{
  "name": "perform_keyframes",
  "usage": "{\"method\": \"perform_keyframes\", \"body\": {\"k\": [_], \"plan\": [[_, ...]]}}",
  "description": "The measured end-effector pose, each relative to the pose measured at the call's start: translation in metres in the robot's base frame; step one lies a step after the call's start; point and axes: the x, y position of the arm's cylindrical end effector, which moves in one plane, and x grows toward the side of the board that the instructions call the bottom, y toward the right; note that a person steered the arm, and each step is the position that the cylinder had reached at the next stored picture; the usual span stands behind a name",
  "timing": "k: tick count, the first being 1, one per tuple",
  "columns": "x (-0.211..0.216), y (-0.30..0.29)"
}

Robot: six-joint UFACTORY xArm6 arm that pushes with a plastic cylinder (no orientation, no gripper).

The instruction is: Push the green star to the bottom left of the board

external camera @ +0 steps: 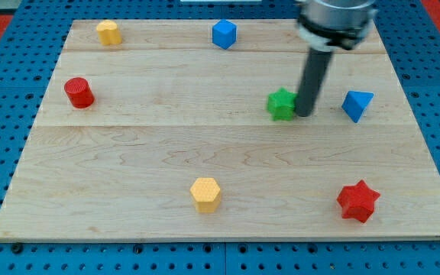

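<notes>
The green star (281,104) lies on the wooden board (128,168), right of the middle in the upper half. My tip (304,114) stands just at the star's right side, touching or nearly touching it. The rod rises from there to the arm's end at the view's top.
A blue triangular block (357,105) lies right of my tip. A blue cube (224,34) and a yellow block (108,33) lie near the top edge. A red cylinder (78,92) is at the left. A yellow hexagon (205,193) and a red star (357,201) lie near the bottom.
</notes>
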Motion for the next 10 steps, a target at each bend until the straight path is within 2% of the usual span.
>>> {"method": "perform_keyframes", "body": {"k": [1,2,3,4,5,7,8,10], "plan": [[0.0,-0.098],[-0.006,-0.065],[-0.03,-0.04],[-0.044,-0.126],[-0.003,-0.187],[-0.05,-0.191],[-0.043,-0.25],[0.032,-0.277]]}}
